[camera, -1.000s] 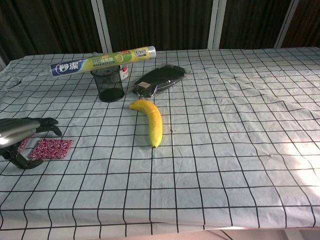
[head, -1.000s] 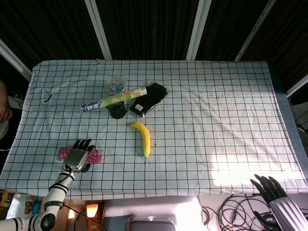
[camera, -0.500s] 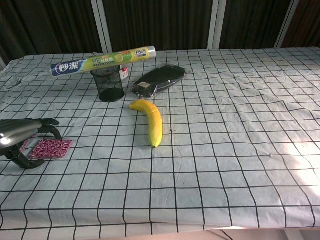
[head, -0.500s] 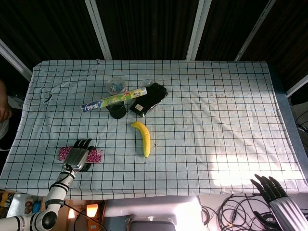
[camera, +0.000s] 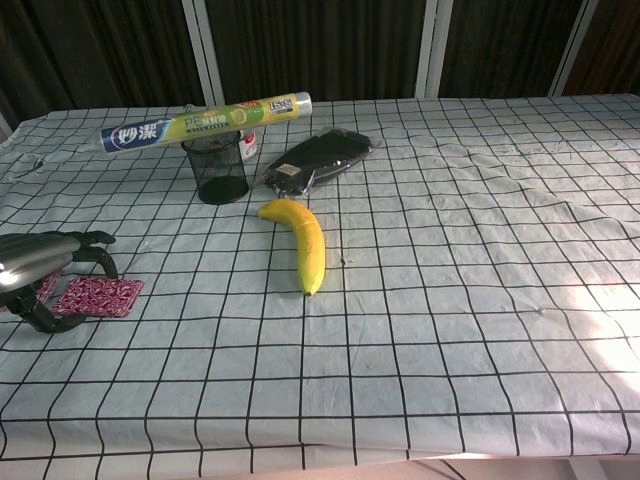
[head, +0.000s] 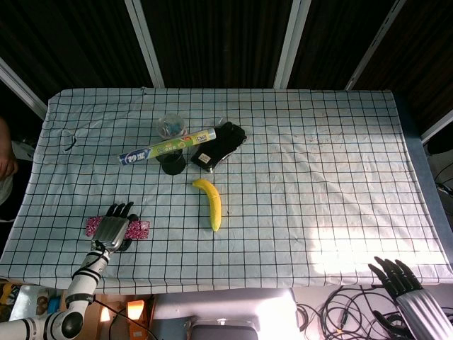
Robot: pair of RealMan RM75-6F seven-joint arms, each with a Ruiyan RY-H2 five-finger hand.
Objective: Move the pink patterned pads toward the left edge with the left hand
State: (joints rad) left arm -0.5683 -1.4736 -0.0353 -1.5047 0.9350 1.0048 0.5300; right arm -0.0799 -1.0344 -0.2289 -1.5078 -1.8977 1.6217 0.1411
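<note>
The pink patterned pads (head: 139, 228) (camera: 100, 295) lie flat on the checked cloth near the front left corner. My left hand (head: 113, 228) (camera: 45, 265) lies over their left part, fingers stretched forward and thumb down beside them; whether it presses on them I cannot tell. Part of the pads shows on either side of the hand in the head view. My right hand (head: 396, 278) hovers above the table's front right corner, fingers spread, holding nothing.
A banana (head: 211, 203) lies mid-table. Behind it stand a black mesh cup (camera: 220, 168) with a green foil roll (camera: 205, 122) across its top, a black pouch (camera: 315, 160) and a clear cup (head: 170, 127). The cloth's left edge (head: 21, 212) is close to the pads.
The left hand has shifted slightly left and the pads have slid a little left with it. The right hand has not moved.
</note>
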